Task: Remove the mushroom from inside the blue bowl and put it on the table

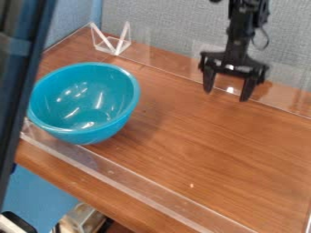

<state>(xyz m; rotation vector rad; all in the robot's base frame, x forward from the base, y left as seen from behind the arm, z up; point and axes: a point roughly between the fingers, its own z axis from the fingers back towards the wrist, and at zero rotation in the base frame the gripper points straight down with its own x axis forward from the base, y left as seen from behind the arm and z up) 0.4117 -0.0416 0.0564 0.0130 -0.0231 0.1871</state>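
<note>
Camera view, from above and to one side. Gripper [230, 84] hangs pointing straight down over the far right part of the table [206, 150], its black fingers [206, 80] spread fully apart with nothing between them. It stands well apart from the bowl [80, 102], which rests upright near the left edge, beside the low acrylic wall [109, 173]. The bowl's glossy inside shows only bright reflections; no mushroom can be made out in it, and none is seen on the bare wood either. A pale patch lies near the fingertips at the far wall, too small and blurred to name. A small clear stand [112, 41] sits in the back left corner. A dark post crosses the left foreground and hides part of the bowl's near rim.

Judgement of the step: the mushroom's place cannot be told from this view, so the first need is to confirm where it lies. If it is in the bowl, the arm should travel left with the jaws kept wide, clear the rim before descending, and come down over the lowest part of the basin, where a loose object would settle. Closing should be gentle, since the smooth curved wall lets a small thing slide away.
</note>
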